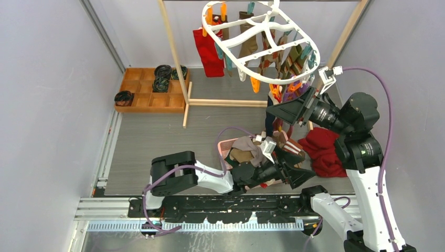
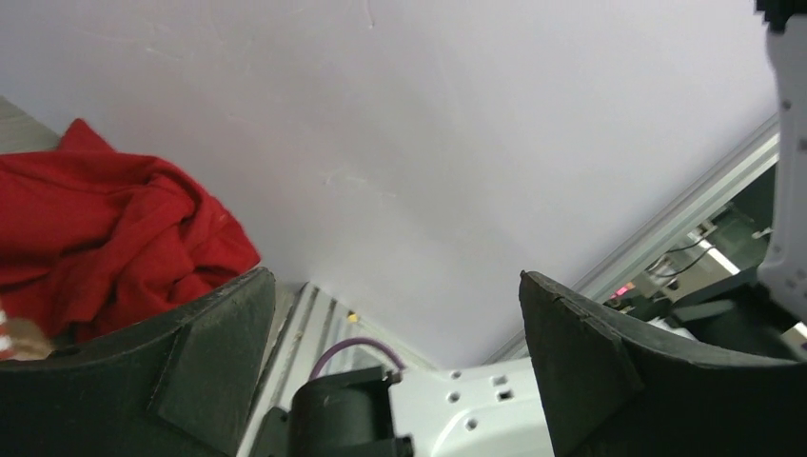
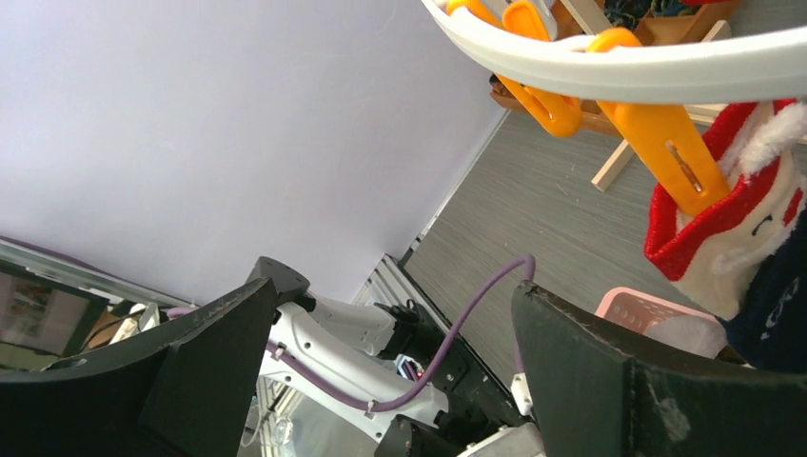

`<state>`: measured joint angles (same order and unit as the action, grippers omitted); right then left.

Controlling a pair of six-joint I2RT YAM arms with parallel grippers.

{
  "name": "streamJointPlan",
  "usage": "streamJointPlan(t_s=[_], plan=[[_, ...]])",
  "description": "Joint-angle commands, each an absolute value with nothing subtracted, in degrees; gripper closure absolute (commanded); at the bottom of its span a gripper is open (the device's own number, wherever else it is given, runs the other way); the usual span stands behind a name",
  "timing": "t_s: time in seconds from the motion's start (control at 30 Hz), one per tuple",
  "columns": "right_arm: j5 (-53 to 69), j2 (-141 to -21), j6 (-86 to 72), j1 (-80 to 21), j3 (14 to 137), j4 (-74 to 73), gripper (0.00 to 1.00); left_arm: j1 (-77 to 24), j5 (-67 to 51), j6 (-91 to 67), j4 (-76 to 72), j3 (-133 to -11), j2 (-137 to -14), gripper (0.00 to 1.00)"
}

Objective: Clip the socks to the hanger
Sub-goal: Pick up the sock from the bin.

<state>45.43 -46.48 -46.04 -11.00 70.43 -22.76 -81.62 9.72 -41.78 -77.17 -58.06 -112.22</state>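
Hanger [image 1: 223, 46] is hanging tilted between the posts of the rack [image 1: 173, 47], with several socks [image 1: 246, 39] already dangling from its pegs. A red-and-white sock [image 3: 733, 238] is hanging from an orange peg [image 3: 666, 143] at the near rim. More are lying heaped in the basket [image 1: 224, 147] below, so the job looks partway done. The right gripper [image 3: 392, 290] is hovering just under that rim, jaws wide and empty. The left gripper [image 2: 395, 281] is sitting low by the basket, jaws likewise spread, holding nothing.

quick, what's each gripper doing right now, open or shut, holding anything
left gripper: open, nothing between its fingers
right gripper: open, nothing between its fingers
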Motion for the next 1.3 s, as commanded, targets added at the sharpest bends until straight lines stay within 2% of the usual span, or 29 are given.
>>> streamJointPlan(t_s=[0.0,0.63,0.77,0.9,1.27], plan=[[46.4,-46.3,-49.2,-10.1,74.0,-18.9,0.00,-81.3,8.7,-45.2,-74.2,-62.9,-112.0,0.00],[48.2,-42.2,-49.2,-7.9,73.5,-13.8,0.00,-80.1,12.0,-58.3,-80.2,-64.3,-116.3,0.00],[48.0,-45.5,-48.6,-7.9,76.4,-18.6,0.00,-79.7,12.5,-61.5,-82.0,-65.0,-118.0,0.00],[48.4,-47.2,-48.5,-8.0,77.9,-19.0,0.00,-79.2,11.6,-61.0,-81.1,-65.6,-117.4,0.00],[47.1,-40.7,-47.0,-7.9,76.6,-18.9,0.00,-79.6,7.9,-59.7,-79.2,-67.5,-117.3,0.00]])
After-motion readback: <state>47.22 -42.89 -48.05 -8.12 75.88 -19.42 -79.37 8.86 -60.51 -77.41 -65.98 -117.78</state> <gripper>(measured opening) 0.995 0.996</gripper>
